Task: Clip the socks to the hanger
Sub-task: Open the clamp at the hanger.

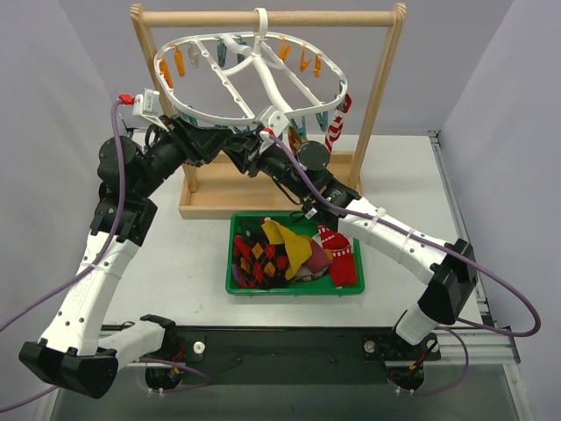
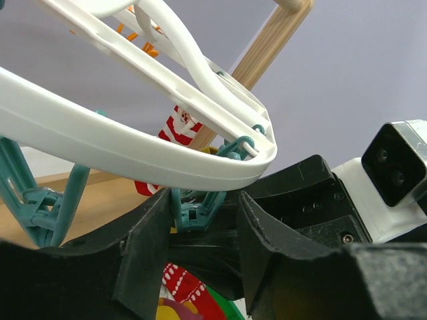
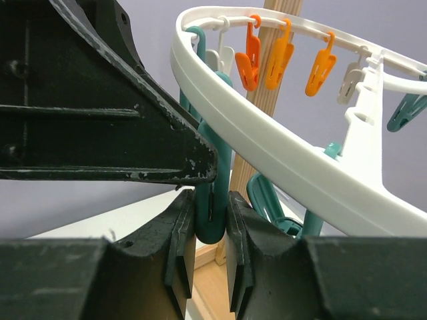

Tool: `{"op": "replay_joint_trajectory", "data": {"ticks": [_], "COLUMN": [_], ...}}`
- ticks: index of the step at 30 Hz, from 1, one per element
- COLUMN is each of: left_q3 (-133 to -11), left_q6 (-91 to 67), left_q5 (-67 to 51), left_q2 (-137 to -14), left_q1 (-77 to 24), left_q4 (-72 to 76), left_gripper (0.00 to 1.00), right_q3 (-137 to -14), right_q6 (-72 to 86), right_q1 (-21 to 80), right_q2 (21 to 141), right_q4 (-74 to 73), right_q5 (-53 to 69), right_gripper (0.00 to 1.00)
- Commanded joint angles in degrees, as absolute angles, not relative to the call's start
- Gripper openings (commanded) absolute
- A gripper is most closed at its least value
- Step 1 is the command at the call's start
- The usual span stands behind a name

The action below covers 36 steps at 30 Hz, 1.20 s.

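The white oval hanger (image 2: 100, 140) hangs from the wooden bar, with teal and orange clips along its rim. Both grippers meet under its near rim. My right gripper (image 3: 212, 230) is shut on the lower end of a teal clip (image 3: 212, 200). The left gripper (image 2: 203, 227) is open, and a teal clip (image 2: 195, 208) sits between its fingers, close to the left finger. A red-white striped sock (image 1: 337, 123) dangles from a clip at the hanger's right side. Other socks (image 1: 280, 250), yellow, diamond-patterned and red, lie piled in the green bin.
The wooden bar rack (image 1: 381, 79) carries the hanger, and its base tray (image 1: 228, 200) sits on the table behind the green bin (image 1: 294, 289). The bin lies between the two arms. Both arms crowd the space under the hanger's front rim.
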State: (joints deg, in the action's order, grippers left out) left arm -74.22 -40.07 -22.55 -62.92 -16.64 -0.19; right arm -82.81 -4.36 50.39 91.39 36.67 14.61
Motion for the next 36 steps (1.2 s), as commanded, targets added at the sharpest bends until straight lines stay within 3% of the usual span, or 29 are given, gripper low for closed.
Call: {"op": "replay_joint_trajectory", "data": {"ticks": [1,6,10,14,21,24,25,26,29,36], "left_q3": [-77.61,-76.91,-76.81,-77.43,-78.66,-78.75,-78.49,-78.4,-78.22,-78.66], "left_q6": [-42.45,-42.54,-41.66,-41.13,-41.4,-41.4,-41.4,-41.22,-40.26,-35.78], "left_q5": [-23.47,-23.38,-22.33,-21.18,-20.83,-20.74,-20.74,-20.92,-21.44,-21.97], "left_q2": [-62.32,-61.61,-61.44,-61.7,-61.7,-61.79,-61.7,-61.7,-61.61,-61.7], "left_q1": [-16.61,-16.52,-16.35,-16.35,-16.08,-15.82,-15.82,-15.82,-15.73,-15.82], "left_q4": [2.9,2.99,3.08,2.55,2.72,2.72,2.72,2.72,2.55,0.71], "left_gripper": [0.54,0.57,0.48,0.33,0.24,0.12,0.0,0.0,0.0,0.0], "right_q3": [-84.81,-84.99,-85.34,-86.48,-86.84,-86.14,-85.35,-84.73,-82.36,-80.16], "right_q6": [-4.66,-4.66,-5.62,-7.11,-8.79,-8.79,-8.79,-8.7,-9.05,-0.46], "right_q1": [51.68,51.77,52.29,53.17,54.14,54.49,54.49,54.49,54.23,49.49], "right_q2": [92.29,92.2,92.37,92.9,93.51,93.08,92.9,92.2,90.27,87.1], "right_q4": [39.02,38.59,37.71,36.48,34.63,34.72,34.89,35.76,37.43,40.95], "right_q5": [15.29,14.77,14.07,12.48,11.16,10.37,10.11,9.59,8.0,10.8], "right_gripper": [0.0,0.0,0.0,0.0,0.0,0.13,0.17,0.25,0.36,0.41]}}
